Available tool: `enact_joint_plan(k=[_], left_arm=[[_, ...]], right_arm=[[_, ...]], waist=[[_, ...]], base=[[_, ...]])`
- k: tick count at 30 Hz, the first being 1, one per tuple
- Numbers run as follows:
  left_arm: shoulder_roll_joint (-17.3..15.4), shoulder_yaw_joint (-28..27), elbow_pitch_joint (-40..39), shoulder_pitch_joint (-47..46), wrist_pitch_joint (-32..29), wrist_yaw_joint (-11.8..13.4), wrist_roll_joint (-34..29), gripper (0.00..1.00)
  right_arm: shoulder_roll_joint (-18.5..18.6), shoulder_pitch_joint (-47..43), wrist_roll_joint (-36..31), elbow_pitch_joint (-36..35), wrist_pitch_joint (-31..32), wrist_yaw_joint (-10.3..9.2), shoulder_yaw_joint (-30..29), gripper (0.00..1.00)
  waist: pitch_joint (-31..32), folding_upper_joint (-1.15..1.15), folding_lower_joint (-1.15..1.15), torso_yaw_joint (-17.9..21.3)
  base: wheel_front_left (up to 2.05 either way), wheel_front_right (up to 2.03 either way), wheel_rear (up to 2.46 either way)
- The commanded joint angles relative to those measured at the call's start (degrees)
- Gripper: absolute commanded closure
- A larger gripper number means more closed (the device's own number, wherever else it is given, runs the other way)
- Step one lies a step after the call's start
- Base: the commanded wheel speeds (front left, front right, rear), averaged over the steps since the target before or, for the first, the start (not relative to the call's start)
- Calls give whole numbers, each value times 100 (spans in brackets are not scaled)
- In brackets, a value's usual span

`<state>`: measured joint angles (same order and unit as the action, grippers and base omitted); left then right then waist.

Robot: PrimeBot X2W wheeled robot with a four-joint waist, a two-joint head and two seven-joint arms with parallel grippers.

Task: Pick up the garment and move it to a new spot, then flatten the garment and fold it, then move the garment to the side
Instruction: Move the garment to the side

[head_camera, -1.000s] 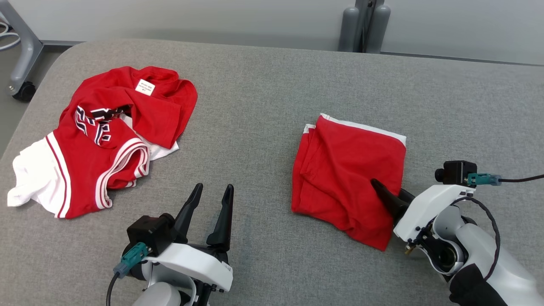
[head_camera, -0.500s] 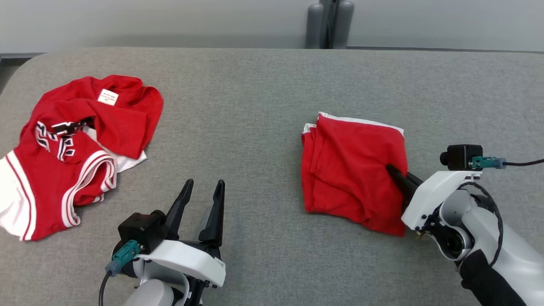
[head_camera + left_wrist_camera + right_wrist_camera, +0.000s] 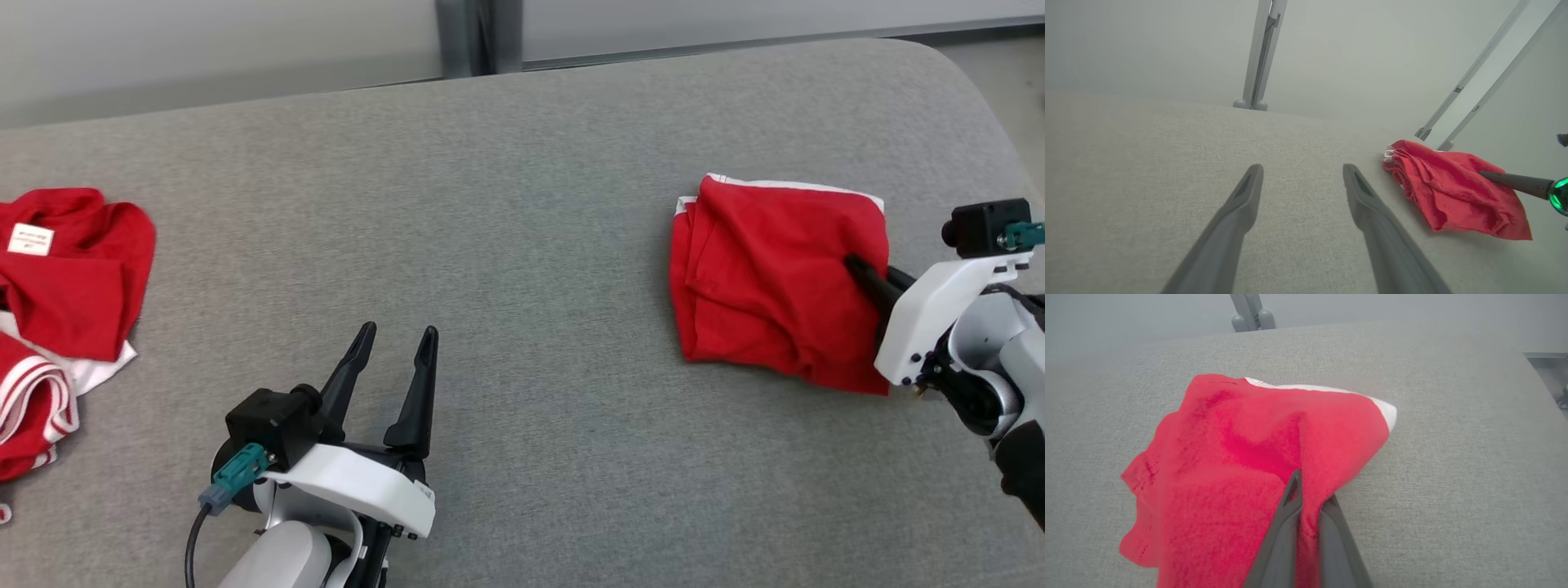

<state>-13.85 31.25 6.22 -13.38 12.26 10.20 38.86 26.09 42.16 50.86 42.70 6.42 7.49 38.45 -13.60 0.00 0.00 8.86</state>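
Judging by how things lie, we take the pick-up, flattening and folding as done. The folded garment (image 3: 775,278) sits as a compact red packet with a white band along its top edge, in the right part of the head view, on the grey table (image 3: 506,204).

What we think is left is the last step, carrying it off to the side, and that seems to be well under way. Our right gripper (image 3: 865,273) has its fingers pinched together on the packet's right-hand edge. In the right wrist view the red cloth is bunched between the two dark fingers (image 3: 1286,522), with a fold drawn up towards them. Whether the pinch takes in every layer we cannot tell. If it holds only the top ones, the fold could open when lifted.

Our left gripper (image 3: 400,331) hovers low in the lower middle-left of the head view. Its fingers are spread wide and hold nothing, and it is well apart from the packet.

A second garment (image 3: 65,269), red with white stripes and a small white label (image 3: 30,239), lies crumpled at the far left edge. A grey post (image 3: 469,37) stands behind the table at the top. The table's rounded corner (image 3: 980,90) is near the packet at the upper right, so there is little room on that side.
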Motion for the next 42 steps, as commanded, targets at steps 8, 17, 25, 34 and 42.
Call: enact_joint_plan(k=[8,17,25,34,42], left_arm=[[-151,25,-172,-205,-151,95,-118,0],[-360,47,-553,-372,-371,197,-264,0],[-481,98,-845,-532,-580,280,-369,0],[-566,149,-1004,-694,-726,319,-466,0],[-624,125,-1057,-708,-742,345,-466,0]], right_arm=[[340,654,-105,94,255,1,150,100],[463,1325,-275,491,180,0,369,100],[500,1889,-598,901,-45,0,683,100],[426,2413,-1279,1609,-576,0,1155,100],[257,2643,-1841,2496,-1197,0,1251,0]], waist=[[-326,0,0,429],[-709,0,0,620],[-1036,0,0,795],[-1349,0,0,701],[-1435,0,0,621]], base=[[0,0,0],[0,0,0],[0,0,0],[0,0,0],[0,0,0]])
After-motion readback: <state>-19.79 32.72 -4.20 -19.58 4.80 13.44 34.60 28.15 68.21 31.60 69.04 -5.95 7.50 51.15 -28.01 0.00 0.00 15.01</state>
